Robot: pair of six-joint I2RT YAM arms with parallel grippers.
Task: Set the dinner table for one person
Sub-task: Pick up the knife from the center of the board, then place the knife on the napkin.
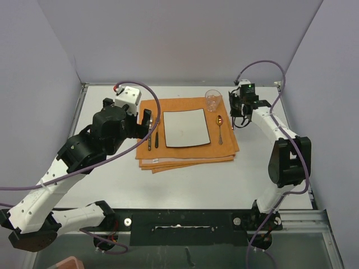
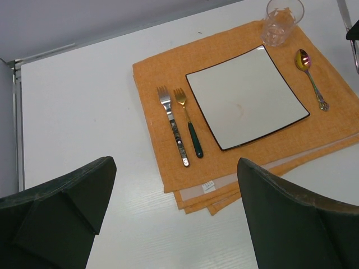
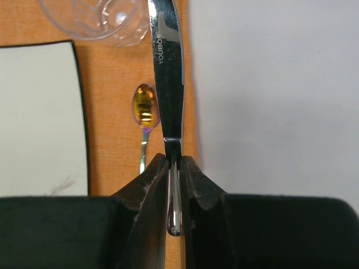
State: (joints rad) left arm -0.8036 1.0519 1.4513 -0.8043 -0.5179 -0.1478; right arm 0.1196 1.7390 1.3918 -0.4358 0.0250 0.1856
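Right jaws clenched on table knife (image 3: 166,61) by its handle, at three o'clock of gold spoon (image 1: 220,126), over placemat (image 1: 185,158) edge. Left jaws released, empty. Knife looks stiff, light, slick; I'd pinch firmly. Table (image 1: 185,188) underlies everything, rigid.

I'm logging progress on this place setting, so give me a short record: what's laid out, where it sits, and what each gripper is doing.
Table: pale, carries an orange placemat
Plate: square, white, in the middle of the placemat
Left of plate: silver fork and gold fork, side by side
Right of plate: spoon
Glass: clear, far right corner of the placemat
Knife: not yet laid, over the placemat's right edge
Right gripper: shut on the knife
Left gripper: open, empty
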